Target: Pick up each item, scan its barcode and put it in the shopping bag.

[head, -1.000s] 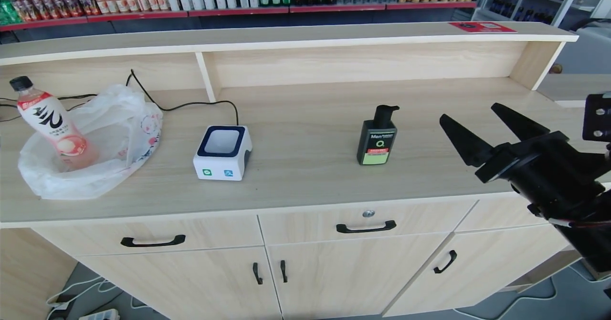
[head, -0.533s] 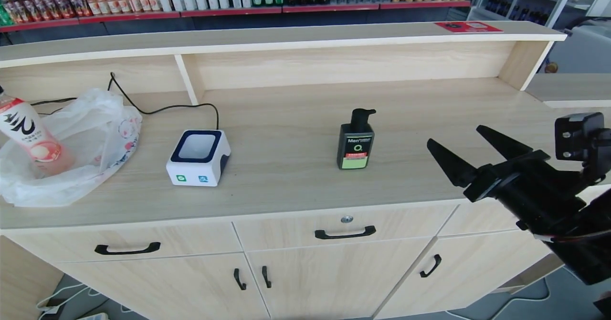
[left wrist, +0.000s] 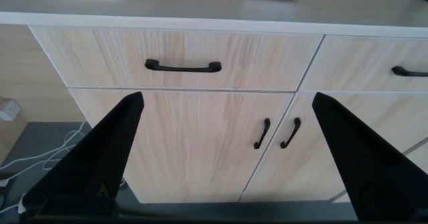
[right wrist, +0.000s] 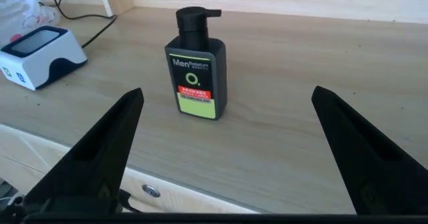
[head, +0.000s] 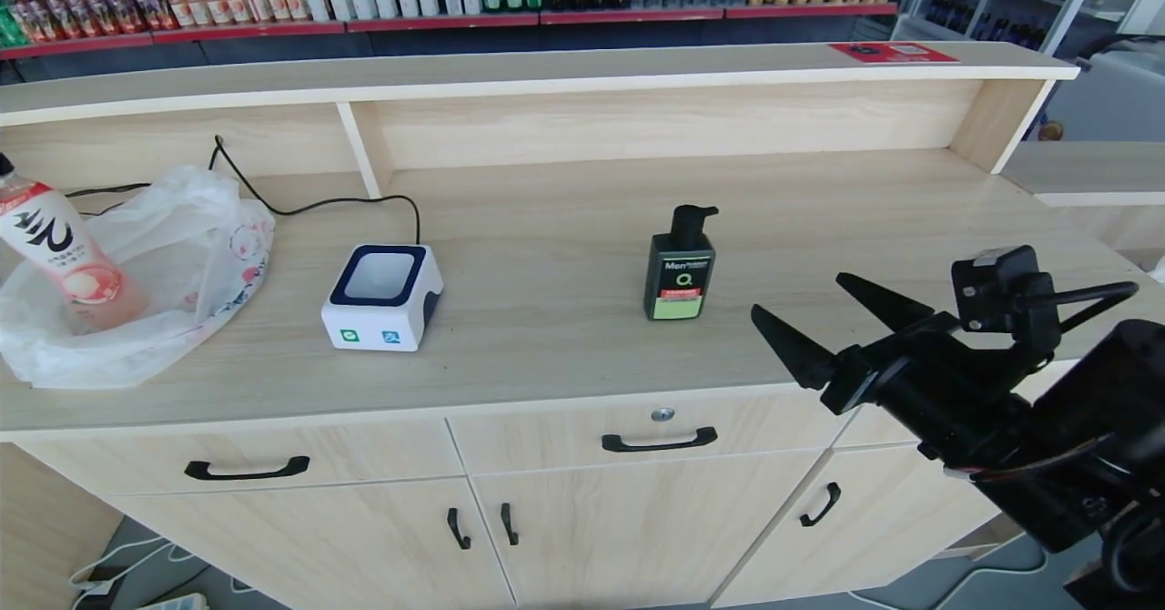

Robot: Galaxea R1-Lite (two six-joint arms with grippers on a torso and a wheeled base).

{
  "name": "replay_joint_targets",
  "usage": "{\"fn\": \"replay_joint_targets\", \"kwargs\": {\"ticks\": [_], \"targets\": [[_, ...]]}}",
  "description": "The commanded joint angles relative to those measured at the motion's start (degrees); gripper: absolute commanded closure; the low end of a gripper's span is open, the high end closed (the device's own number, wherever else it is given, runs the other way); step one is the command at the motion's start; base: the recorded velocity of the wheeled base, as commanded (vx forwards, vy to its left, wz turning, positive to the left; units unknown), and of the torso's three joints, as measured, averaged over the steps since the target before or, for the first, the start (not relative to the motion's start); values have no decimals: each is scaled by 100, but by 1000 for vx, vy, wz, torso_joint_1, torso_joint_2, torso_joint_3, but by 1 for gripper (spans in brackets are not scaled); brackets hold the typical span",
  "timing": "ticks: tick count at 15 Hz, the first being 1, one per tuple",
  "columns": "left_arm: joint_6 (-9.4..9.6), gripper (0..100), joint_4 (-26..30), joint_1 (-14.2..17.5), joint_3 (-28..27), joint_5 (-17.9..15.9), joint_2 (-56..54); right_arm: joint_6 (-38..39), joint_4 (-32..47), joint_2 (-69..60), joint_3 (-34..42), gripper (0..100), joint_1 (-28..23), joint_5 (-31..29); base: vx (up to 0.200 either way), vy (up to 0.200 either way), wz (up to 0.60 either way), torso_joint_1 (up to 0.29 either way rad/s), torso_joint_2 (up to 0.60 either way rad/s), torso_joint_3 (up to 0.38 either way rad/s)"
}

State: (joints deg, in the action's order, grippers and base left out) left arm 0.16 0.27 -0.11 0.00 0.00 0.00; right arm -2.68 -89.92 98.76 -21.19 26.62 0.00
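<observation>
On the pale wooden worktop (head: 546,346), in the head view, a dark grey pump bottle with a green label (head: 679,269) stands upright. It is well apart from the white box-shaped barcode scanner (head: 382,298) and farther still from the thin translucent plastic shopping bag (head: 214,246) at the robot's left, where a pink-labelled drink bottle (head: 59,250) leans. The right end effector (head: 797,294) hovers released near the worktop's front edge, its black fingers aimed toward the pump bottle without touching it.

From the left wrist view, the left end effector (left wrist: 226,95) is likewise released and empty. It hangs below worktop level, facing the cabinet front and a black drawer handle (left wrist: 183,67).

From the right wrist view, the pump bottle stands ahead of the spread fingers, nearer one finger than the other. The step in hand looks like the reach for it. A good grasp would first centre the gap on the bottle's body, then close below the pump head on the narrow sides. No barcode shows on the front, so the back face should probably stay uncovered for the scanner.
</observation>
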Motion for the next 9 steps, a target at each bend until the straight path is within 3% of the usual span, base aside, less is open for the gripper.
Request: {"fn": "replay_joint_targets", "kwargs": {"ticks": [1,2,5,9], "targets": [[2,0,0,2,0,0,0,-4,-8,531,-228,0,132,0,0,0,0,0,0,0],[2,0,0,2,0,0,0,5,-8,689,-395,0,53,0,0,0,0,0,0,0],[-25,0,0,11,0,0,0,-4,-8,944,-527,0,124,0,200,0,0,-1,-2,1],[-7,0,0,2,0,0,0,5,-8,1058,-834,0,106,0,0,0,0,10,15,-3]]}}
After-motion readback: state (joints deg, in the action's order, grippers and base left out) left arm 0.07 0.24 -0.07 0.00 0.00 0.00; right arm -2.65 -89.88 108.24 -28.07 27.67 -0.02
